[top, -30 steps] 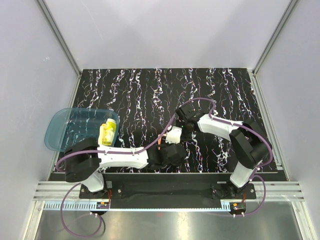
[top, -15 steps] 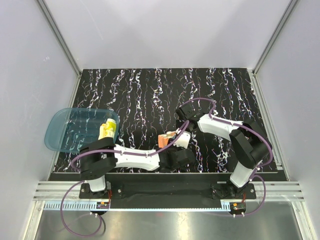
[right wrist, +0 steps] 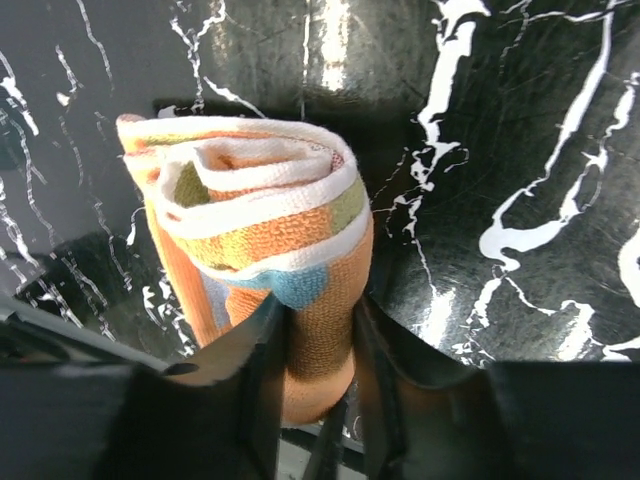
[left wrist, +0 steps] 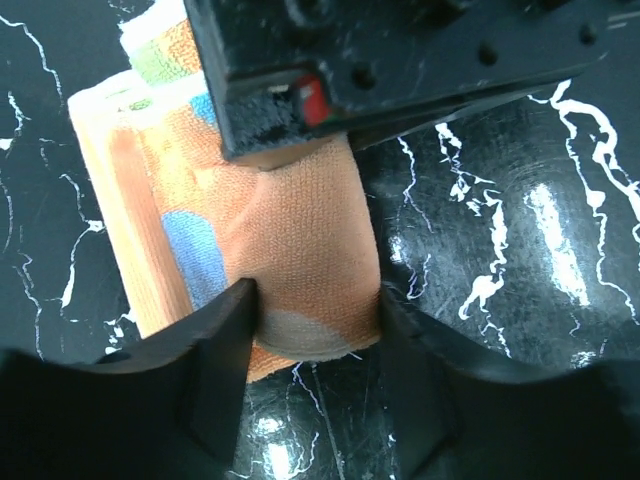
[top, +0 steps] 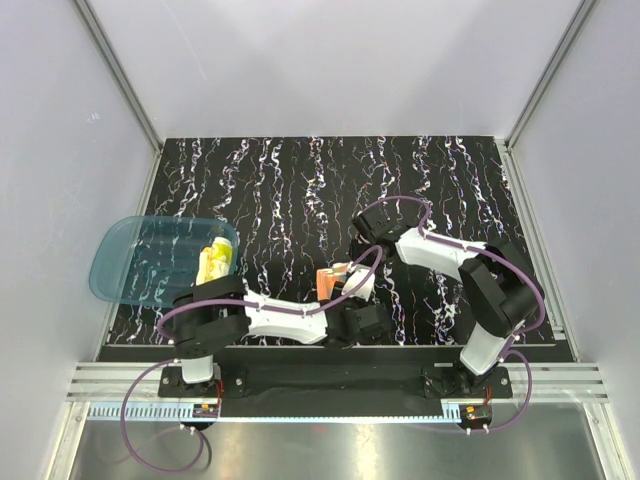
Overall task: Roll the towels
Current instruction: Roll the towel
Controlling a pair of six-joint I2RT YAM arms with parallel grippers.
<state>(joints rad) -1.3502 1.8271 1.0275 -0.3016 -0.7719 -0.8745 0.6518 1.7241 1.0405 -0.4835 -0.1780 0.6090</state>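
Terry-cloth towel point(left wrist: 300, 225), glossy blk tabletop point(left wrist: 520, 130)

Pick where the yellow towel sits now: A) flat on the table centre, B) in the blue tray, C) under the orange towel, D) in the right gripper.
B: the top view shows the yellow towel lying inside the blue tray, at the tray's right end on the left side of the table.
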